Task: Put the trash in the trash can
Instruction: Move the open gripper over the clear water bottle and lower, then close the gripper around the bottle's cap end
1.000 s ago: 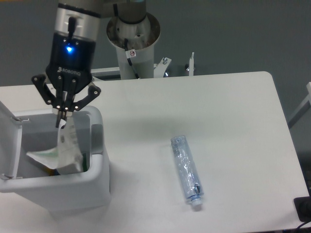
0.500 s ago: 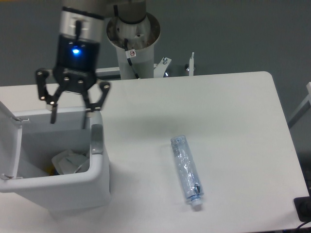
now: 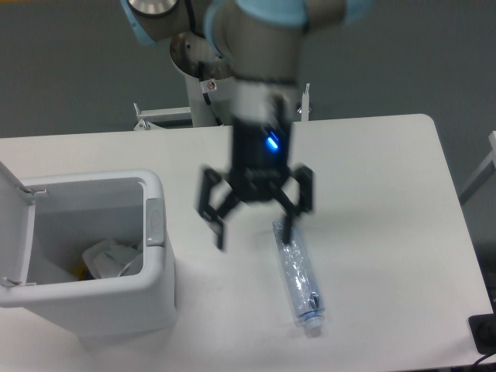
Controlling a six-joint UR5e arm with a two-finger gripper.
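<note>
- The end effector hangs over the middle of the white worktop, its two fingers spread wide apart and nothing between them; the picture is motion-blurred here.
- Its right-hand finger reaches down at the far end of the clear plastic bottle; whether it touches cannot be told. The left-hand finger is well clear of the bottle.
- The bottle lies flat on the worktop, white cap toward the near edge.
- The crumpled white wrapper lies inside the trash can, which stands at the left with its lid swung open.
</note>
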